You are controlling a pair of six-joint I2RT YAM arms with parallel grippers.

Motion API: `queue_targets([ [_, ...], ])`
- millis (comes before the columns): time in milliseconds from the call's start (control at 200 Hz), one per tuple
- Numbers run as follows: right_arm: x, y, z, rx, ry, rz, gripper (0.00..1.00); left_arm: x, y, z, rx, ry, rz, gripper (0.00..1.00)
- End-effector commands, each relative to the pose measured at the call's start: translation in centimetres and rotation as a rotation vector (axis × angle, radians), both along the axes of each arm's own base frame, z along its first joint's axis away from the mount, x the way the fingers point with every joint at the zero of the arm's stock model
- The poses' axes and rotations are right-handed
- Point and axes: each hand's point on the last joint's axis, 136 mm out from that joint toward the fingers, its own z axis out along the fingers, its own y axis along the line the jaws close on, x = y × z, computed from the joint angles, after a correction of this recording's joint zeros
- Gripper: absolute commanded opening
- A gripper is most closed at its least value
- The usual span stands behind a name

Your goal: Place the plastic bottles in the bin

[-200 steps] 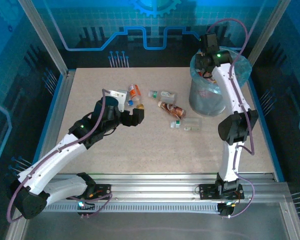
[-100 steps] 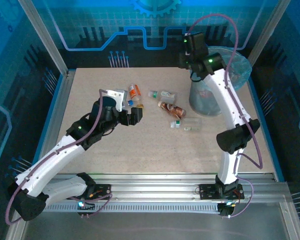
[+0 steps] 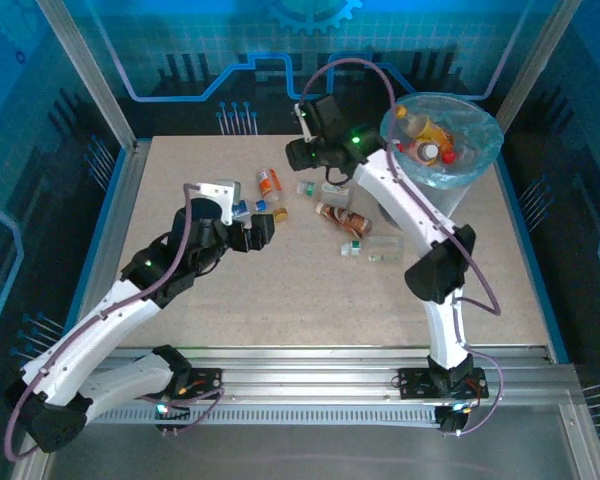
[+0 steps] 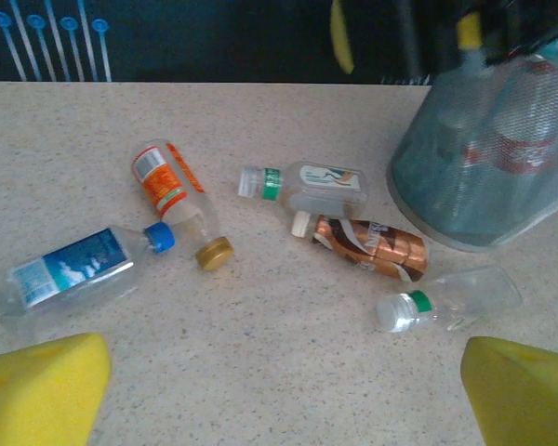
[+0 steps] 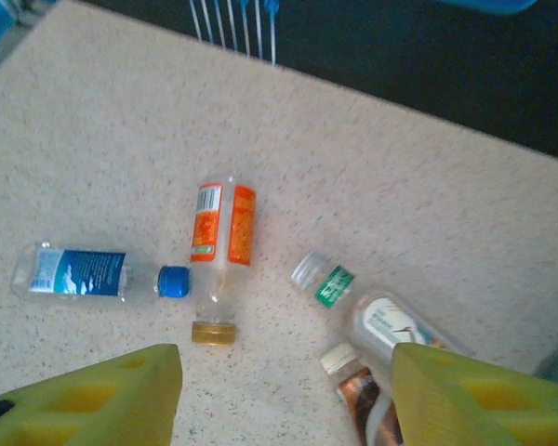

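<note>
Five loose bottles [image 4: 302, 186] beside the bin [image 4: 465, 190], left hand [image 4: 284, 395] and right hand [image 5: 284, 395] both wide, empty.

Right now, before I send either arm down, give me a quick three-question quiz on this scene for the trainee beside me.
1. Count: how many plastic bottles lie on the speckled table outside the round grey bin with the light-blue liner?
2. True or false: the right gripper is clamped on a bottle.
3. Which bottle on the table lies farthest from the bin? A: the brown-labelled one. B: the clear bottle with a blue label and blue cap. C: the orange-labelled one with a gold cap.
Key: 1: five. 2: false, its jaws stand apart with nothing between them. 3: B.
</note>
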Motion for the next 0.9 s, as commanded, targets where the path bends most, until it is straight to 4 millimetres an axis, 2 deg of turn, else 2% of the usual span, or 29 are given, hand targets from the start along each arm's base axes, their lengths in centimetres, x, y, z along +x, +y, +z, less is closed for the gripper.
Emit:
queue_targets([
  [0,0.7,3.1,-2.1,0.052,0.039,0.042,0.63,-0.3,1.9,-1.0,0.006,0.020,0.087,0.98],
  [140,2.6,5.0,-4.7,0.073,0.063,0.041,0.66,-0.7,3.0,-1.5,0.001,0.034,0.131,0.98],
  [150,2.9,5.2,-5.7,0.067,0.075,0.041,0.66,-0.7,3.1,-1.5,0.000,0.034,0.132,0.98],
  [195,3.4,5.8,-7.2,0.071,0.092,0.041,0.67,-0.8,3.3,-1.7,-0.003,0.038,0.142,0.98],
  [355,4.7,7.9,-11.4,0.101,0.141,0.056,0.71,-1.2,3.8,-2.0,-0.017,0.052,0.167,0.98],
  [475,5.4,8.8,-14.3,0.114,0.165,0.051,0.74,-1.3,4.1,-1.9,-0.025,0.055,0.176,0.98],
  [765,6.4,10.4,-19.6,0.159,0.218,0.036,0.76,-1.5,4.1,-2.0,-0.036,0.072,0.182,0.98],
  [895,6.5,10.8,-21.0,0.169,0.233,0.038,0.74,-1.6,4.2,-2.0,-0.034,0.075,0.183,0.98],
])
